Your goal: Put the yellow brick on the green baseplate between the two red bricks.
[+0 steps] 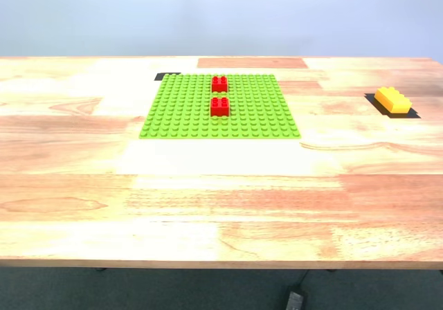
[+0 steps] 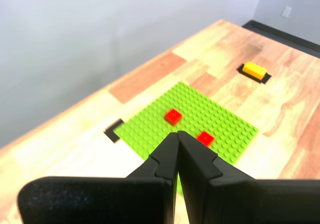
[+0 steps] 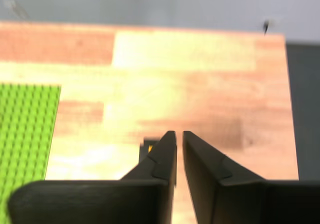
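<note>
Both end effectors closed and empty, second end effector (image 3: 179, 134) above the table, yellow brick (image 3: 149, 145) peeking just beside it

A lab-like test room: bare wooden table (image 1: 221, 206), plain grey wall (image 1: 221, 12), black tape marks (image 1: 166, 76).

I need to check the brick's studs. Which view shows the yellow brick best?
The exterior view: the yellow brick sits unobstructed, studs visible. The first wrist view shows it small and blurry; the second shows a sliver behind the hand.
</note>
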Robot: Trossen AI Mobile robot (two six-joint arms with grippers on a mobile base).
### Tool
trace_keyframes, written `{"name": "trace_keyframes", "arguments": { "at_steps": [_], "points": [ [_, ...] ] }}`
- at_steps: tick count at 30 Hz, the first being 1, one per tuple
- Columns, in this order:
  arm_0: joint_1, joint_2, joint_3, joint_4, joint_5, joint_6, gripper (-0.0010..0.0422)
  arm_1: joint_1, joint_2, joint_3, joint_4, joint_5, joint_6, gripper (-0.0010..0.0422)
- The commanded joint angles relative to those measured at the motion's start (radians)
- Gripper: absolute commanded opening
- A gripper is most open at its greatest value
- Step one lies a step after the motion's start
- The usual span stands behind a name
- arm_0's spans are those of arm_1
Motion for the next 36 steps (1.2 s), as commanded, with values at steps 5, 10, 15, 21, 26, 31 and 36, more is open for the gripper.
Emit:
{"name": "trace_keyframes", "arguments": {
  "at_steps": [5, 10, 15, 21, 26, 31, 36],
  "points": [
    [0.0, -0.011, -0.002, -0.032, 0.0, 0.0, 0.0, 0.017, 0.129, 0.099, -0.094, 0.003, -0.006, 0.0226],
    [0.0, -0.013, -0.022, -0.032, 0.0, 0.0, 0.0, 0.025, 0.181, 0.049, -0.077, 0.009, 0.02, 0.0331],
    [0.0, -0.014, -0.059, -0.018, 0.0, 0.0, 0.0, 0.025, 0.218, -0.059, -0.031, 0.01, 0.013, 0.0319],
    [0.0, -0.011, -0.067, -0.016, 0.0, 0.0, 0.0, 0.026, 0.208, -0.224, 0.118, 0.005, 0.016, 0.0298],
    [0.0, -0.012, -0.067, -0.013, 0.0, 0.0, 0.0, 0.026, 0.219, -0.303, 0.163, 0.005, -0.008, 0.0298],
    [0.0, -0.012, -0.067, -0.013, 0.0, 0.0, 0.0, 0.027, 0.216, -0.377, 0.24, 0.005, -0.008, 0.0298],
    [0.0, -0.012, -0.067, -0.013, 0.0, 0.0, 0.0, 0.027, 0.219, -0.439, 0.3, 0.002, -0.006, 0.0298]
  ]
}}
